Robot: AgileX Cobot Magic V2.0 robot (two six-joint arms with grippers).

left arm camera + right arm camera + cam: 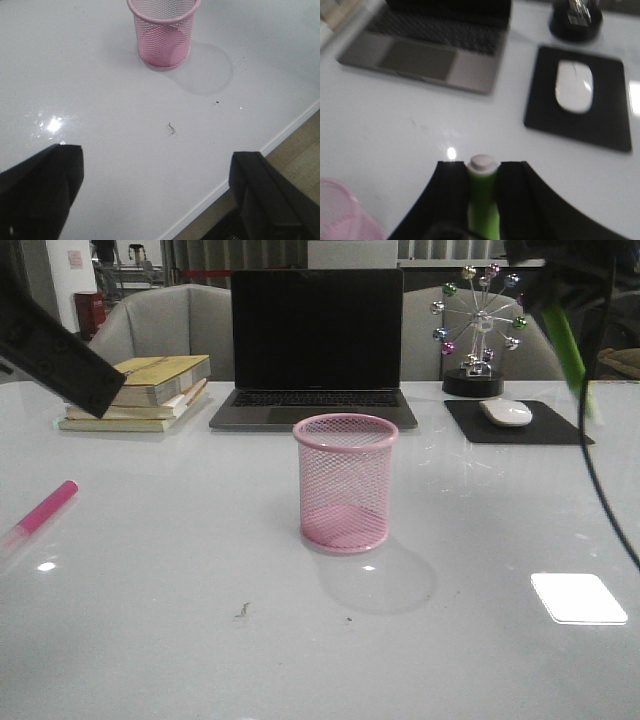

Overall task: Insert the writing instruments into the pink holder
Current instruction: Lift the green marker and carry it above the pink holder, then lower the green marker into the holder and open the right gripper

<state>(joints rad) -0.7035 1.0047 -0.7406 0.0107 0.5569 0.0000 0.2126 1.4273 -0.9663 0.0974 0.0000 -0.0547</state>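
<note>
Glossy white table [180, 640] fills the near part of the front view, smooth enough to mirror ceiling lights as bright patches. At its centre stands the pink cup [346, 482], an upright cylinder of fine wire mesh with a rolled rim and a solid base; nothing shows inside it, and it throws a soft round shadow toward the camera. The pink marker [47, 507] lies flat near the table's left edge, well apart from the cup, a thick straight barrel with a pale tip that is hard to make out.

The right gripper [481, 172] is pinching the green marker [482, 200] between its two black fingers, the marker's whitish rounded end poking out past them. In the front view that marker [570, 350] hangs tilted high at the right, above the black mouse pad [515, 423] and its white mouse [506, 412].

The left gripper [155, 190] is spread wide with nothing between its fingers, held above bare table near the cup.

Behind sit an open laptop [316, 348], a stack of books [145, 392] and a small wheel ornament [480, 325] with shiny coloured balls.
</note>
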